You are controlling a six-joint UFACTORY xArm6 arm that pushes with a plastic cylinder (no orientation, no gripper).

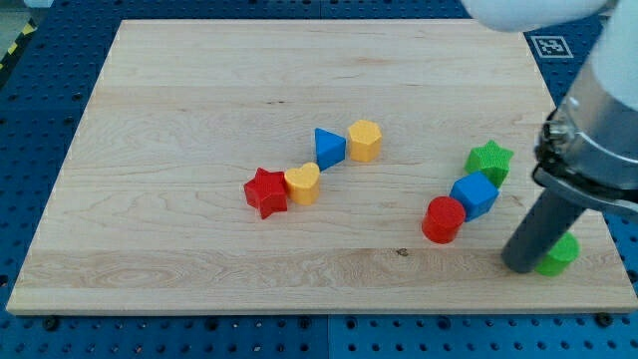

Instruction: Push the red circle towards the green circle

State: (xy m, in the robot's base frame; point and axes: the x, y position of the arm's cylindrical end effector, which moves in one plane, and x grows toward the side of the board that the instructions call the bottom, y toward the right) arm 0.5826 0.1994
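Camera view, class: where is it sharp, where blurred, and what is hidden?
Camera view: even light, soft shadows; the red circle and blue cube are sharp; the near arm is blurred; its rod partly hides the green circle, my tip beside it.

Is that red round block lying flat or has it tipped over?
Flat: the red circle shows its round face upward, resting on the board beside the blue cube.

The red circle point(443, 219), a squat red cylinder, sits flat on the wooden board right of centre, toward the view's bottom, touching a blue block at its upper right. The green circle point(560, 255) lies near the bottom right corner, partly hidden behind the dark rod, clear of the red one.
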